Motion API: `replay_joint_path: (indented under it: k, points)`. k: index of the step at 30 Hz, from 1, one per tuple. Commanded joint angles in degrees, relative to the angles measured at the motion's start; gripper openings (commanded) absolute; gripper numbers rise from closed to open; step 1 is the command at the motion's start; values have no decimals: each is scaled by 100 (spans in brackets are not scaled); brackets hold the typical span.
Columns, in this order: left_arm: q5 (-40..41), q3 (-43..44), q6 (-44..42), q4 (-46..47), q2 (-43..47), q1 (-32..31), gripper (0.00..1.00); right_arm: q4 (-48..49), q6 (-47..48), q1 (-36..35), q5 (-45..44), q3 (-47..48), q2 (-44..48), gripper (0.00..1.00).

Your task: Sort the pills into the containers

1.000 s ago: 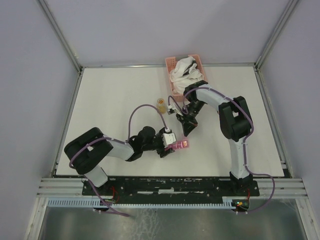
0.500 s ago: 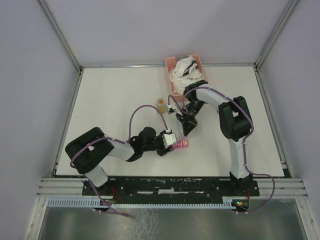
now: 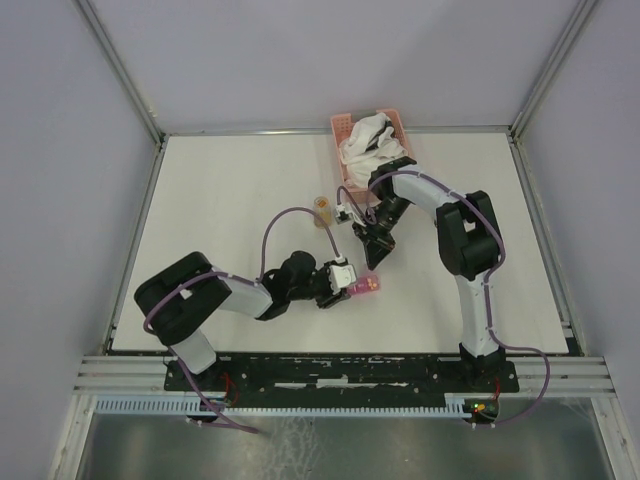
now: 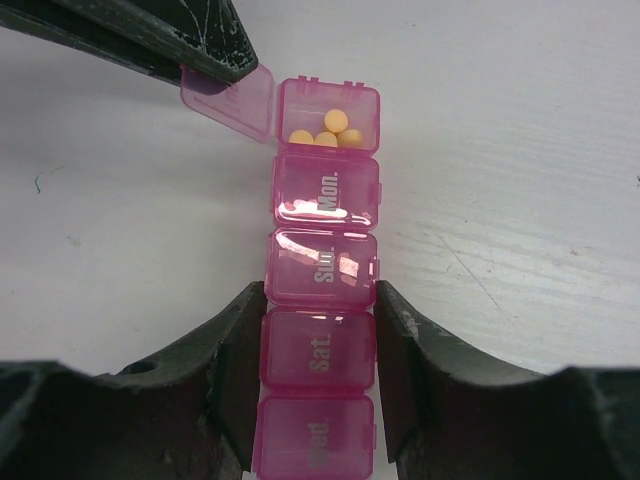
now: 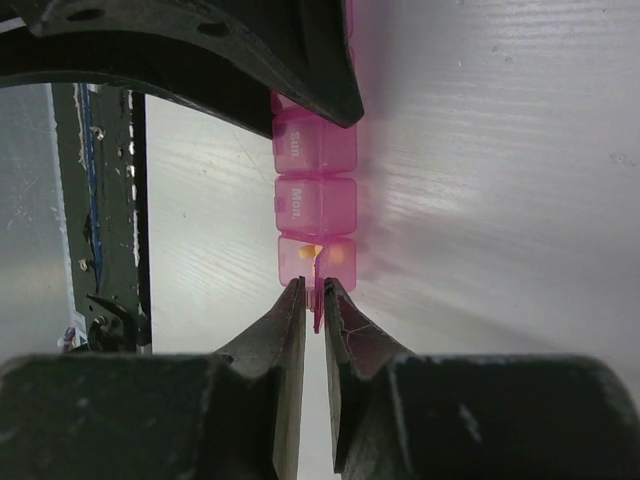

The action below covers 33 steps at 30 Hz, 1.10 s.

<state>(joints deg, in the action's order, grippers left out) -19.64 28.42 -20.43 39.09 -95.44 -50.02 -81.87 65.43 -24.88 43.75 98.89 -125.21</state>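
Observation:
The magenta pill-box strip (image 4: pixel 322 200) lies on the white table, also seen in the top view (image 3: pixel 366 286). My left gripper (image 4: pixel 318 300) is shut on its sides at the "Sat." compartment; it shows in the top view (image 3: pixel 345 282) too. The end compartment stands open with four yellow pills (image 4: pixel 325 135) inside. Its lid (image 4: pixel 228 100) is flipped out sideways. My right gripper (image 5: pixel 314 285) is slightly open around that lid (image 5: pixel 318 312), seen edge-on between the tips. In the top view the right gripper (image 3: pixel 371 262) points down at the strip's far end.
A small clear bottle with orange pills (image 3: pixel 323 207) stands left of the right wrist. A pink lattice basket with white cloths (image 3: pixel 397 142) sits at the table's far edge. The table's metal front rail (image 5: pixel 95 200) shows in the right wrist view.
The right gripper has shifted slightly left and up at the strip's end. The left gripper has nudged the strip a little; it has closed on the strip, and the right gripper has opened slightly.

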Motion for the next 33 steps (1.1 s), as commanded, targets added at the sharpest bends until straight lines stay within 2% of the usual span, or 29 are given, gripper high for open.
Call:
replay_joint_path:
  k: [1, 7, 11, 14, 21, 23, 26, 30, 32, 33]
  points:
    - [-41, 183, 106, -69, -93, -7, 15, -704, 357, 5, 684, 280, -25, 21]
    - [-56, 250, 114, -143, -161, -8, 13, -1283, 918, 52, 941, 147, 138, 36]
    - [-49, 303, 128, -182, -195, 3, 13, -1287, 964, 43, 879, -117, 284, 37]
    - [-57, 310, 135, -191, -195, 10, 13, -1037, 634, 50, 742, -345, 353, 34]
    - [-83, 306, 127, -199, -199, 11, 12, 320, -634, 53, 187, -807, 610, 19]
    - [-99, 300, 129, -200, -172, 18, 12, -72, -267, 101, 427, -699, 641, 18]
    - [-119, 270, 121, -187, -155, 19, 12, -1752, 1337, 287, 1117, -175, 522, 17]
    - [-141, 252, 125, -182, -144, 19, 12, -1765, 1091, 489, 1337, 4, 620, 8]
    - [-158, 249, 127, -188, -135, 23, 12, -1359, 494, 515, 1205, 34, 614, 1]
    - [-169, 242, 124, -191, -130, 21, 12, -743, 41, 525, 1090, -95, 694, 1]
